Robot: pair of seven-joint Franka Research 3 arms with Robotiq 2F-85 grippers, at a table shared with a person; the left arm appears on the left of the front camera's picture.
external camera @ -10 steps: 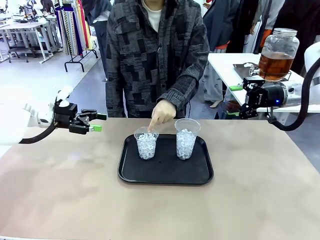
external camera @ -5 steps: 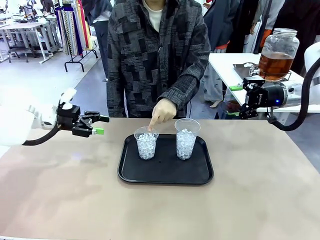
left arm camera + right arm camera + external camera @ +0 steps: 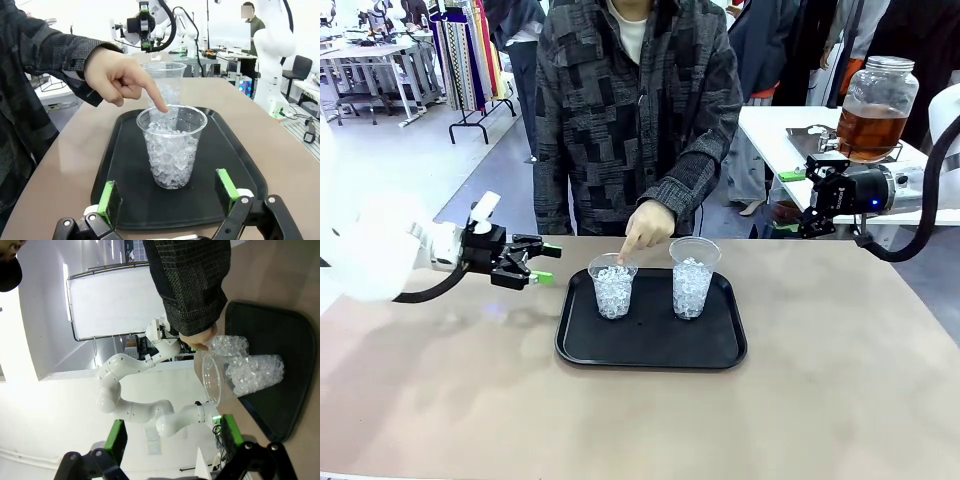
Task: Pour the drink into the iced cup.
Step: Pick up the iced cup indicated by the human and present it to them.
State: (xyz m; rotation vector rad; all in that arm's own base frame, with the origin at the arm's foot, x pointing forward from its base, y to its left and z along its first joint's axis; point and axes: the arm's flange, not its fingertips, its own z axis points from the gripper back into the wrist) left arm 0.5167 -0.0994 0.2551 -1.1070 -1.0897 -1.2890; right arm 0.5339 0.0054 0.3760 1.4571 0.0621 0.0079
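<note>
Two clear iced cups stand on a black tray point(image 3: 650, 352): the left cup point(image 3: 614, 286) and the right cup point(image 3: 693, 277). A person's hand point(image 3: 645, 226) points a finger at the left cup's rim. The drink point(image 3: 872, 128), amber in a big lidded glass jar, stands on a white side table at the back right. My left gripper point(image 3: 548, 264) hovers open just left of the tray; in the left wrist view that gripper point(image 3: 167, 192) faces the pointed-at cup point(image 3: 172, 150). My right gripper point(image 3: 788, 202) hangs open near the jar, well right of the tray; the right wrist view of it point(image 3: 174, 437) looks toward both cups point(image 3: 247, 374).
The person stands at the table's far edge behind the tray. The white side table point(image 3: 770, 125) with the jar lies beyond the table's back right corner. The brown tabletop point(image 3: 640, 420) spreads wide in front of the tray and to both sides.
My left gripper has moved right and slightly down toward the tray, still open. The right arm, the cups and the pointing hand have stayed put.
</note>
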